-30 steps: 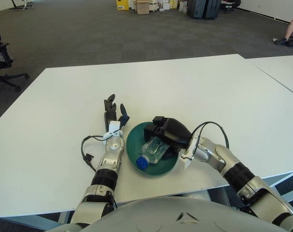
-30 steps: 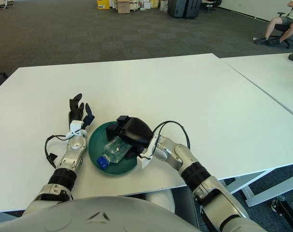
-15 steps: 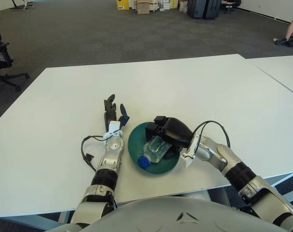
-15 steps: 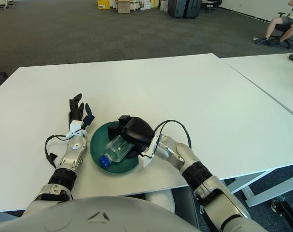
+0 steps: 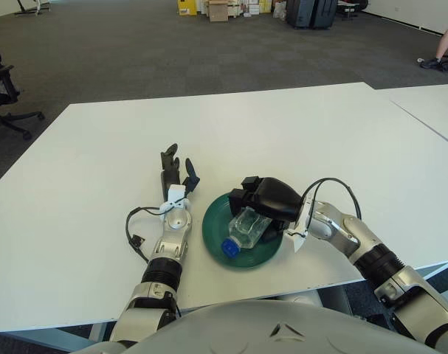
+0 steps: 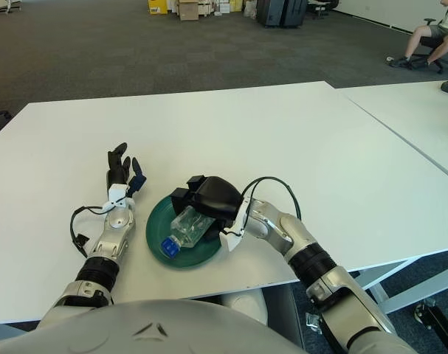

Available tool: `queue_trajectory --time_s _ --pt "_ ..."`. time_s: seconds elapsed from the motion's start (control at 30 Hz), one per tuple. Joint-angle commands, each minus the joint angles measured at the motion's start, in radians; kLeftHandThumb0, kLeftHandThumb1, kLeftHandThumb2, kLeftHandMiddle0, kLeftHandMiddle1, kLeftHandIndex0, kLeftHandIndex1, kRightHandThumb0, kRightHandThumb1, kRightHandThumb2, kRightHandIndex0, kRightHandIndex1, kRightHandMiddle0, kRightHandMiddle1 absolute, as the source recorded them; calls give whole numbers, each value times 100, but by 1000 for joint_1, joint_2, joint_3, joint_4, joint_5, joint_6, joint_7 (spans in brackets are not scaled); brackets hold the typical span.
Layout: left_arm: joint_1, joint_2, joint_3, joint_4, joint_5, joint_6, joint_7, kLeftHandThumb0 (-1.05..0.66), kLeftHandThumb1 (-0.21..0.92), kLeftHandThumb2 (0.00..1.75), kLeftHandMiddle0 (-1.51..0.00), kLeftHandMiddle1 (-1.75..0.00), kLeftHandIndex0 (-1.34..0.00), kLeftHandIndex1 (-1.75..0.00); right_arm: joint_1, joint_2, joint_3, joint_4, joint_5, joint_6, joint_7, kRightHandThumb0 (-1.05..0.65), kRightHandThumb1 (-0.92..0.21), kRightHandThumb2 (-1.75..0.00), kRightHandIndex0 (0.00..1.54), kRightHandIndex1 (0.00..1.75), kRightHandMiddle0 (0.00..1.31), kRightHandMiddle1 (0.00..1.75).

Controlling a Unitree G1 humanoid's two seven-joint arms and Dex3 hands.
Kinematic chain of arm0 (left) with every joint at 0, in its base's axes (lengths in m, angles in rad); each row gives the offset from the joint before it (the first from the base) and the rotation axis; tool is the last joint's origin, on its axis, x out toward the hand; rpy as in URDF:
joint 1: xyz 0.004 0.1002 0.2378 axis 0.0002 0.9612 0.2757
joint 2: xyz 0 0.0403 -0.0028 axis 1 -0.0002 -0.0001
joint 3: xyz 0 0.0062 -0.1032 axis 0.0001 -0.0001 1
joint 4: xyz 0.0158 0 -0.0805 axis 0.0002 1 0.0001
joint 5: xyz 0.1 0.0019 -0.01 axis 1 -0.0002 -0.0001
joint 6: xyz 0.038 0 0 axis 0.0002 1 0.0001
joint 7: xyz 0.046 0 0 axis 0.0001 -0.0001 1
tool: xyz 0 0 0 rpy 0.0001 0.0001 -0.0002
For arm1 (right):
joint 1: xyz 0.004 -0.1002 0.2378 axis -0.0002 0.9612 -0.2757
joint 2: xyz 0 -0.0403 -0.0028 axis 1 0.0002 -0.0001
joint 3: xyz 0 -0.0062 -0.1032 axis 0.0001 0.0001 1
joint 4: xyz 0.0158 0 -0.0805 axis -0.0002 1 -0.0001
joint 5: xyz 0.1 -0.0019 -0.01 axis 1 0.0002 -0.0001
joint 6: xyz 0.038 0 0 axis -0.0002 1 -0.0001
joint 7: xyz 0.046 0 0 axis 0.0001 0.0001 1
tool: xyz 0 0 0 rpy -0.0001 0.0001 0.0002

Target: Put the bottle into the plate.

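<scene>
Most of the task looks done: the clear plastic bottle with a blue cap (image 5: pixel 245 231) lies on its side inside the round dark-green plate (image 5: pixel 218 234), near the desk's (image 5: pixel 283 140) front edge. What remains is letting go, since the black right hand (image 5: pixel 265 200) is curled over the bottle's base end, seemingly gripping it. Its long axis runs diagonally, cap toward the front-left corner, base toward the back-right. Just left of the plate, the left hand (image 5: pixel 173 174) shows with fingers spread, holding nothing.
</scene>
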Motion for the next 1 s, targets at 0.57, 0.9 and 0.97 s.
queue_trajectory --time_s 0.57,0.9,0.97 --pt "-8 -12 -4 -9 7 6 25 -80 92 90 -42 -1 0 -78 -78 -104 -22 -58 -33 -38 84 0 -17 -149 74 170 49 175" --pt "-7 -9 -4 4 6 -6 27 -81 92 91 -43 -1 0 -79 -75 -119 -26 -68 -33 -39 105 0 -16 -149 74 172 49 175" --pt "-7 -12 -5 1 7 -4 30 -82 92 91 -42 -1 0 -79 -75 -120 -26 -69 -32 -40 108 0 -16 -150 74 172 49 175"
